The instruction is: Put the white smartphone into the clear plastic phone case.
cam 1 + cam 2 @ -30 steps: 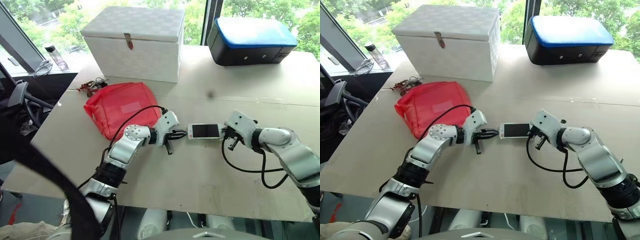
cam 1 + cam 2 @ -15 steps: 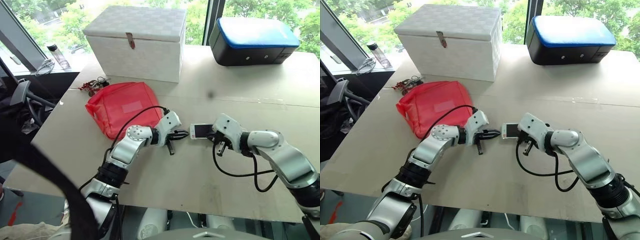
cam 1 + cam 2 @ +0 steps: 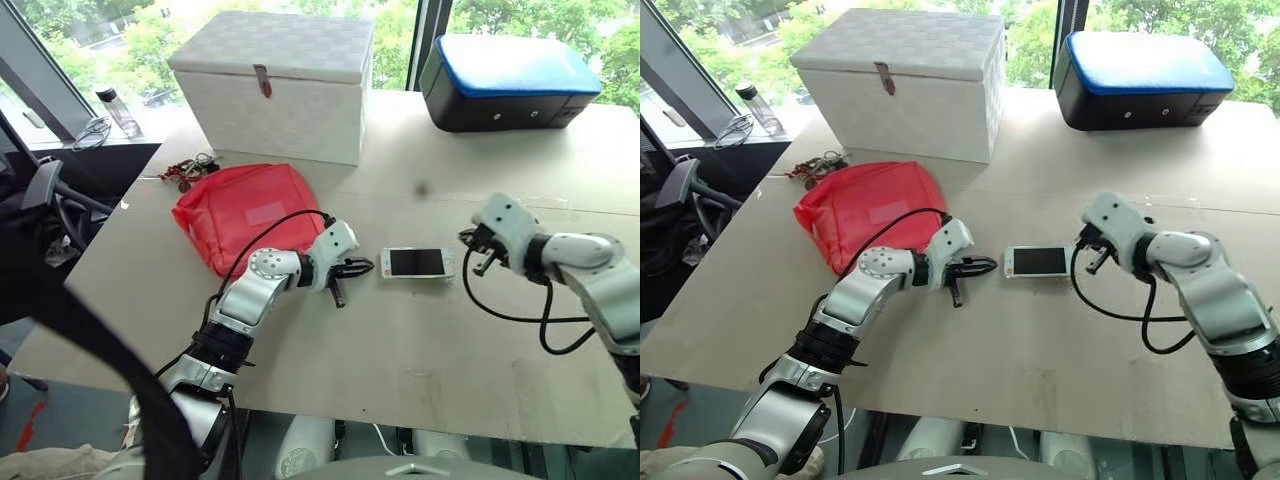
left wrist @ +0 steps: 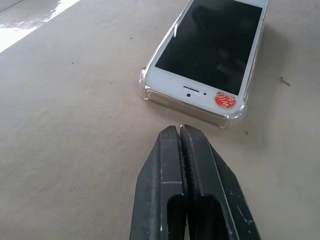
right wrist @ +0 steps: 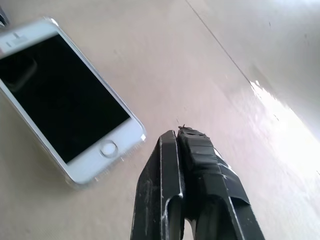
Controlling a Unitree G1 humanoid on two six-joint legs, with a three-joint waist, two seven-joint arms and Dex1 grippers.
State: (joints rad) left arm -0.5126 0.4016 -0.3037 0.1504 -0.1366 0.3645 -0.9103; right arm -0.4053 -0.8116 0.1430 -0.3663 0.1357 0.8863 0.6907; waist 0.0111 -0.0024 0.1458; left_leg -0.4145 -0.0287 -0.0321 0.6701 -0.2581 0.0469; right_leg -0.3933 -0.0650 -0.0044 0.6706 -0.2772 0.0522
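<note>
While the right gripper (image 3: 478, 243) backs off from the home-button end of the white smartphone (image 3: 417, 263), its two black fingers pressed together on nothing, a clear gap has opened where half a second ago it was nudging right up against the handset. Over on the other end, the left gripper (image 3: 362, 268) hasn't budged: fingers pinched flat together, tip parked just beside the phone's short edge, not touching. And look at the phone itself, lying screen up on the table (image 3: 400, 350), sitting down inside the clear plastic phone case (image 4: 150, 93); the left wrist view shows the glossy rim wrapping the corners, the white bezel level with it. That retreat reads like a finishing push done, so the seating looks complete or very nearly so. Off to the left, the red pouch (image 3: 243, 212) lies well apart.
</note>
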